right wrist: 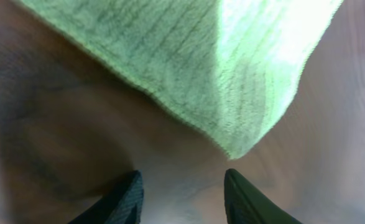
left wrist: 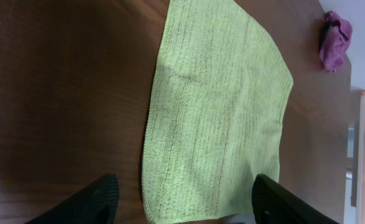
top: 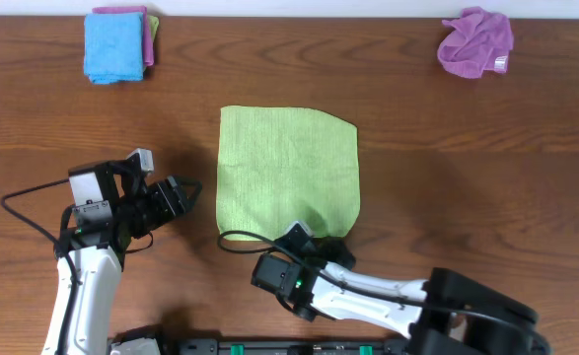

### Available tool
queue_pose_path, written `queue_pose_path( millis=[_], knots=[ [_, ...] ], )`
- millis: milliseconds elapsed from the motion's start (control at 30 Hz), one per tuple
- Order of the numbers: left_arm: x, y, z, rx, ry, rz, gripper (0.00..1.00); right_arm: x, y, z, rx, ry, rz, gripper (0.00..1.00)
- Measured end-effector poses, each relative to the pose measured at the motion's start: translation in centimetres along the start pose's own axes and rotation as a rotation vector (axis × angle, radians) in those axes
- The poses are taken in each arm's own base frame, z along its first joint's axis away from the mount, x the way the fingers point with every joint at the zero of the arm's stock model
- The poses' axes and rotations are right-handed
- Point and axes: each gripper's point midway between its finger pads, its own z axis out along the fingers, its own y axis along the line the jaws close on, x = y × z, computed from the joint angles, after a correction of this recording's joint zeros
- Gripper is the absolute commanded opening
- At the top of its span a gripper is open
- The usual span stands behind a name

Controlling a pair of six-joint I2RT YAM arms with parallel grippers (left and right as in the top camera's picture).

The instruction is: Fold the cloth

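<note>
A light green cloth point(top: 287, 173) lies flat and unfolded on the wooden table. My left gripper point(top: 185, 189) is open, just left of the cloth's left edge; in the left wrist view the cloth point(left wrist: 216, 112) fills the middle between my open fingers point(left wrist: 185, 202). My right gripper point(top: 314, 240) is open at the cloth's near edge; in the right wrist view a corner of the cloth point(right wrist: 232, 134) hangs just ahead of the open fingers point(right wrist: 182, 190), not between them.
A folded blue cloth on a pink one point(top: 117, 44) lies at the back left. A crumpled purple cloth point(top: 477, 42) lies at the back right, also in the left wrist view point(left wrist: 334, 40). Black cables run along the near table edge.
</note>
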Motion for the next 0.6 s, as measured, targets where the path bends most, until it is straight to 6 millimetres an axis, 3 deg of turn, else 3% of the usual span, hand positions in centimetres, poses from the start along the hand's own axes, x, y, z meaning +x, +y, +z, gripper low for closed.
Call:
queue_pose_path(
  millis=[300, 600],
  knots=[
    [0.0, 0.0, 0.0, 0.000, -0.001, 0.003, 0.72, -0.7, -1.2, 0.5, 0.095, -0.027, -0.010, 0.54],
    [0.0, 0.0, 0.0, 0.000, 0.000, 0.003, 0.74, -2.7, -3.1, 2.5, 0.089, -0.051, 0.171, 0.53]
  ],
)
